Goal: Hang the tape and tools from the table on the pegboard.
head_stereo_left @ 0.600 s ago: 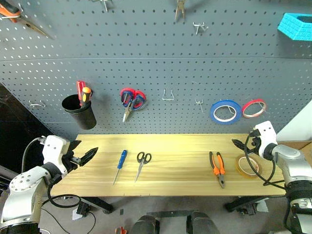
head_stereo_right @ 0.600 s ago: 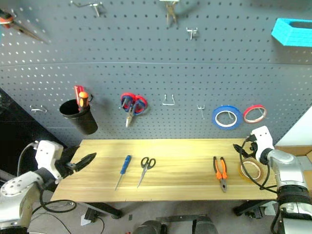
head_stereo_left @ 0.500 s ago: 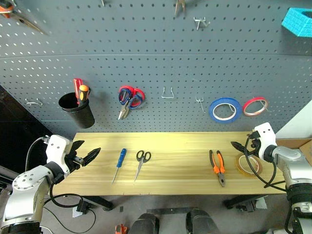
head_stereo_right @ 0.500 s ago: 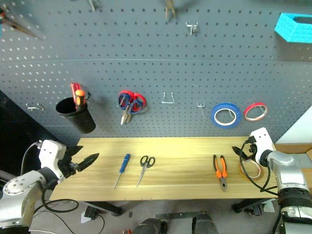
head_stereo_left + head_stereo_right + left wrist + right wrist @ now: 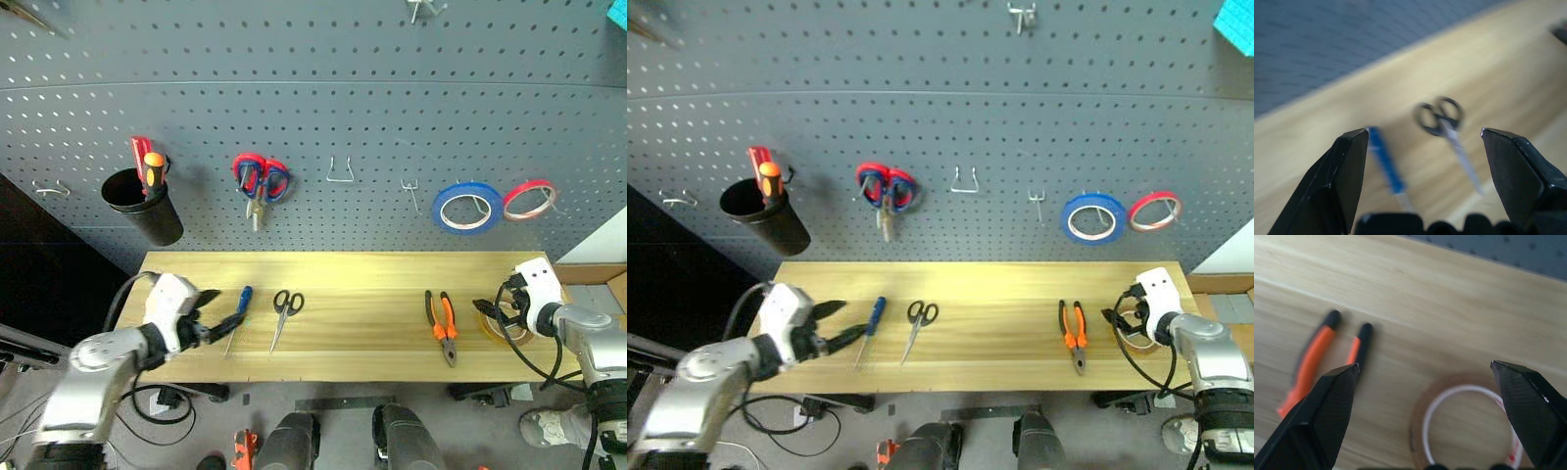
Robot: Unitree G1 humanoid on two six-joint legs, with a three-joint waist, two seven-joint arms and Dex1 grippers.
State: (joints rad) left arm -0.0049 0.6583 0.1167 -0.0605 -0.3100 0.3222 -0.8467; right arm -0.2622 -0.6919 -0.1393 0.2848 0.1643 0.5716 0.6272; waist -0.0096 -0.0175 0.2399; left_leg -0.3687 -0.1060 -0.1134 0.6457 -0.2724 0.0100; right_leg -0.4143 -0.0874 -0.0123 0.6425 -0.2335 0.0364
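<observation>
On the table [image 5: 362, 269] lie three tools and one tape [image 5: 506, 329].

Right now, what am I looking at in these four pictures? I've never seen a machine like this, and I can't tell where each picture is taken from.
This is a two-armed humanoid robot at a workbench. The two wide pictures come from cameras in its head, looking down over its arms. The two close-ups come from a camera on each wrist, looking out between that arm's two black fingers.

On the long light wooden table lie a slim blue-handled screwdriver, small black-handled scissors, orange-and-black pliers and a thin yellow-tan ring of tape. Behind stands a grey-blue pegboard with hooks.

The left gripper is open beside the screwdriver; the right gripper is open over the tape ring. Neither holds anything.
</observation>
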